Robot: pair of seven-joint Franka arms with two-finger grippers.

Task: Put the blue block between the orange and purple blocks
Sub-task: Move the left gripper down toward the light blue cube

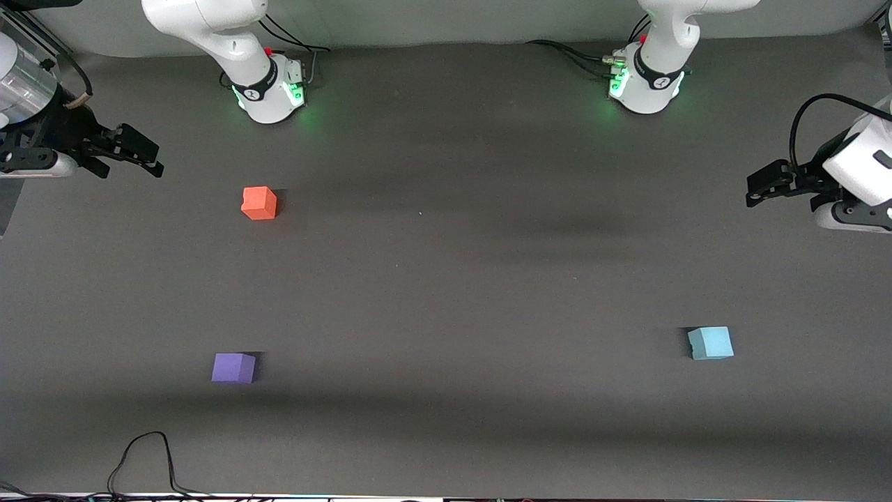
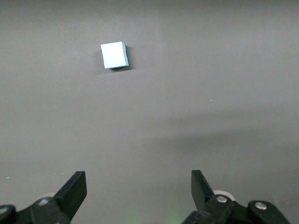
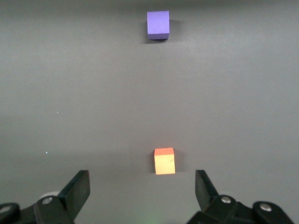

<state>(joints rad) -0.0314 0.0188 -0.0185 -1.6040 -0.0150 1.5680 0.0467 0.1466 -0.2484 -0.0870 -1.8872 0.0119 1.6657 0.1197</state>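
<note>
The light blue block (image 1: 710,343) sits on the dark table toward the left arm's end, near the front camera; it also shows in the left wrist view (image 2: 114,55). The orange block (image 1: 259,203) and the purple block (image 1: 233,368) sit toward the right arm's end, the purple one nearer the camera. Both show in the right wrist view, orange (image 3: 164,162) and purple (image 3: 158,24). My left gripper (image 1: 759,187) (image 2: 138,186) is open and empty, up in the air at its end of the table. My right gripper (image 1: 143,157) (image 3: 141,186) is open and empty, up in the air near the orange block.
The arm bases (image 1: 268,87) (image 1: 644,80) stand along the table's edge farthest from the camera. A black cable (image 1: 146,460) loops onto the table at the edge nearest the camera, close to the purple block.
</note>
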